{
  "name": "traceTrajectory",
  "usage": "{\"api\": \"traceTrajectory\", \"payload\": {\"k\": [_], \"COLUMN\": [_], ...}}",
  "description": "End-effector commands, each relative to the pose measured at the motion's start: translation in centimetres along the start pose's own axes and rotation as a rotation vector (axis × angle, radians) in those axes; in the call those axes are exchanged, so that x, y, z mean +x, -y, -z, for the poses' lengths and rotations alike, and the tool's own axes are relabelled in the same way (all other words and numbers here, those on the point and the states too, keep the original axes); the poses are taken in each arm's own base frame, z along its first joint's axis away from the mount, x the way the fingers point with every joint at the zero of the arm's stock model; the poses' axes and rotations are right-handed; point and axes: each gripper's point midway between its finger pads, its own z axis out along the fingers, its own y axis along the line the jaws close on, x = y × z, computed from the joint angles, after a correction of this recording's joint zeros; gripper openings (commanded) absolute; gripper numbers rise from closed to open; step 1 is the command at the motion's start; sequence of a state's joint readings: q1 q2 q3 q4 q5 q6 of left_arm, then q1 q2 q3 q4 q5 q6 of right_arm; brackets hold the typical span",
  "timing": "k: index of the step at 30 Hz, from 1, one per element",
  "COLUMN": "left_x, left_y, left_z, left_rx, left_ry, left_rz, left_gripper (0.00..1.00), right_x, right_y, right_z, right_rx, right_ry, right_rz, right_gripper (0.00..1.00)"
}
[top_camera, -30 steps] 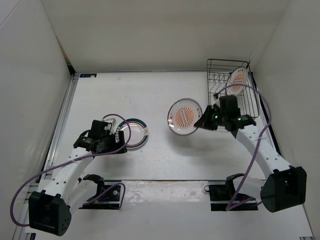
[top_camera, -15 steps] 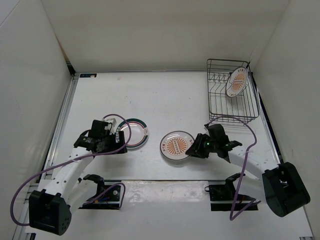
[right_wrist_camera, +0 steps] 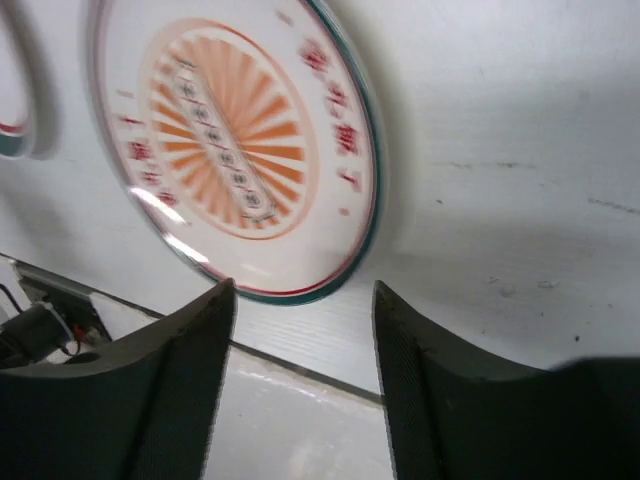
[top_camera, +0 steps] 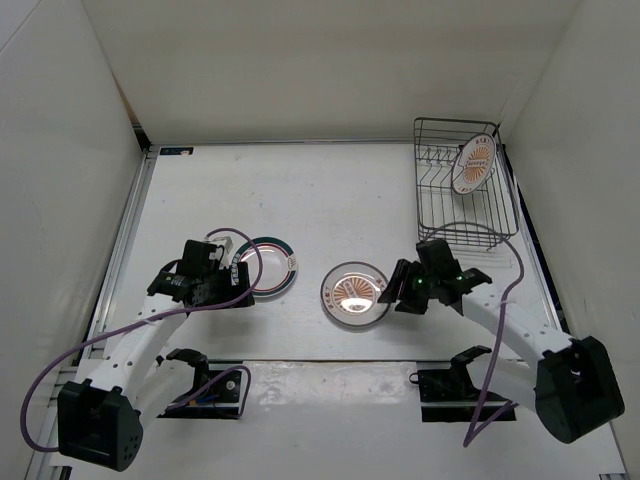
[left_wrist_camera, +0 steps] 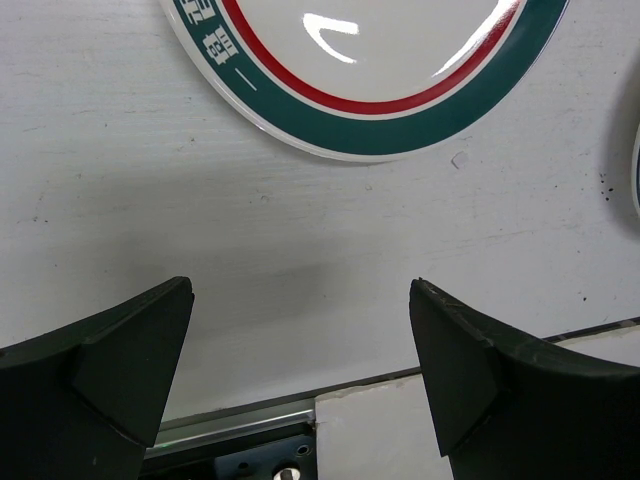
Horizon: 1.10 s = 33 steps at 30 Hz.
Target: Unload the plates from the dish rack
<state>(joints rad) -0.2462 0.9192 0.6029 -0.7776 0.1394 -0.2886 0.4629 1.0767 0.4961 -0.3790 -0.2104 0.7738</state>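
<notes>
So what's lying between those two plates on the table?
Nothing. In the top view, only a bare strip of white table separates the ringed plate from the sunburst plate.

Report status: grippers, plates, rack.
Left gripper open, right gripper open, both empty. Teal plate and sunburst plate flat on table. Last plate standing in rack. Nothing blocking.

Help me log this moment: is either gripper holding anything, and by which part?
Nothing is held. The right gripper stands open at the rim of the sunburst plate, which lies flat on the table; the left gripper is open, empty.
</notes>
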Motion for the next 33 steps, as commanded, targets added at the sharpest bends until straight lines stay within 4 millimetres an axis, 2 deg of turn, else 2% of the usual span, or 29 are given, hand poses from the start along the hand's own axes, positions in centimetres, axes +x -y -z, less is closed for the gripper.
{"api": "traceTrajectory", "payload": {"k": [1,2,3,4,5,6,7,8,9,10,11,12,13,14,15,16,17,18,19,20,22,23,24,25,27,28,30,31,33], "left_x": [-1.1,-1.2,-1.1,-1.2,-1.2,-1.3,-1.2,-1.1,-1.1,-1.2,-1.2,-1.3,-1.2,-1.3,-1.1,-1.1,-1.1,-1.0,-1.0,-1.0,-0.9,-0.8,-0.7,-0.4,-0.3,-0.2,-0.2,-0.2,-0.3], "left_y": [0.6,0.6,0.6,0.7,0.7,0.8,0.8,0.8,0.9,0.9,0.9,0.9,0.8,0.9,0.7,0.7,0.6,0.4,0.5,0.6,0.8,0.9,0.9,0.8,0.8,0.6,0.6,0.6,0.5], "left_z": [0.5,0.6,0.6,0.6,0.6,0.7,0.6,0.6,0.7,0.7,0.7,0.7,0.8,0.8,0.8,0.8,0.8,0.8,0.8,0.8,0.7,0.5,0.5,0.5,0.5,0.4,0.4,0.4,0.5], "left_rx": [0.021,0.024,0.025,0.027,0.029,0.031,0.034,0.035,0.035,0.037,0.039,0.038,0.037,0.038,0.032,0.03,0.025,0.014,0.018,0.024,0.033,0.035,0.035,0.025,0.021,0.007,0.007,0.007,0.002], "left_ry": [0.044,0.046,0.046,0.05,0.05,0.054,0.05,0.045,0.044,0.05,0.05,0.055,0.058,0.063,0.058,0.059,0.062,0.06,0.057,0.058,0.054,0.042,0.035,0.021,0.017,0.014,0.015,0.017,0.022], "left_rz": [-0.015,-0.014,-0.016,-0.016,-0.016,-0.015,-0.016,-0.014,-0.016,-0.017,-0.015,-0.016,-0.016,-0.017,-0.018,-0.02,-0.019,-0.023,-0.024,-0.023,-0.025,-0.023,-0.027,-0.036,-0.047,-0.053,-0.056,-0.06,-0.06], "left_gripper": [1.0,1.0,1.0,1.0,1.0,1.0,1.0,1.0,1.0,1.0,1.0,1.0,1.0,1.0,1.0,1.0,1.0,1.0,1.0,1.0,1.0,1.0,1.0,1.0,1.0,1.0,1.0,1.0,1.0], "right_x": [-2.5,-6.7,-7.2,-8.8,-12.9,-14.4,-16.5,-18.5,-20.2,-21.7,-23.7,-25.6,-27.4,-28.7,-30.6,-32.5,-33.6,-35.5,-36.9,-38.3,-39.9,-40.4,-40.5,-40.5,-40.9,-41.0,-40.8,-40.5,-40.1], "right_y": [-1.9,-5.3,-5.0,-5.2,-5.5,-5.3,-5.6,-5.5,-4.3,-4.3,-5.0,-4.6,-3.2,-2.4,-3.8,-2.3,-1.2,-1.3,0.6,-0.4,1.7,3.6,4.2,6.0,7.0,8.1,9.3,9.6,10.4], "right_z": [4.9,8.8,10.3,12.0,16.5,18.1,20.9,22.2,22.3,22.3,23.2,23.4,22.7,23.0,24.9,22.7,23.0,23.7,22.7,24.9,21.3,21.6,21.4,20.1,19.3,17.7,16.8,15.0,12.7], "right_rx": [0.034,0.001,0.055,0.1,0.23,0.283,0.342,0.401,0.469,0.491,0.475,0.48,0.516,0.517,0.465,0.502,0.523,0.541,0.582,0.578,0.655,0.694,0.711,0.742,0.762,0.776,0.777,0.737,0.702], "right_ry": [0.076,0.242,0.259,0.323,0.495,0.547,0.652,0.715,0.723,0.733,0.795,0.818,0.81,0.831,0.896,0.864,0.878,0.907,0.886,0.939,0.852,0.851,0.856,0.833,0.818,0.777,0.747,0.711,0.643], "right_rz": [0.152,0.237,0.258,0.302,0.309,0.337,0.325,0.305,0.294,0.279,0.25,0.176,0.117,0.044,0.014,-0.048,-0.083,-0.105,-0.151,-0.153,-0.122,-0.151,-0.168,-0.175,-0.161,-0.153,-0.161,-0.15,-0.116], "right_gripper": [0.6,0.68,0.73,0.76,0.84,0.88,0.9,0.9,0.9,0.9,0.9,0.9,0.9,0.9,0.9,0.9,0.9,0.9,0.9,0.9,0.9,0.9,0.9,0.9,0.9,0.9,0.9,0.9,0.9]}}
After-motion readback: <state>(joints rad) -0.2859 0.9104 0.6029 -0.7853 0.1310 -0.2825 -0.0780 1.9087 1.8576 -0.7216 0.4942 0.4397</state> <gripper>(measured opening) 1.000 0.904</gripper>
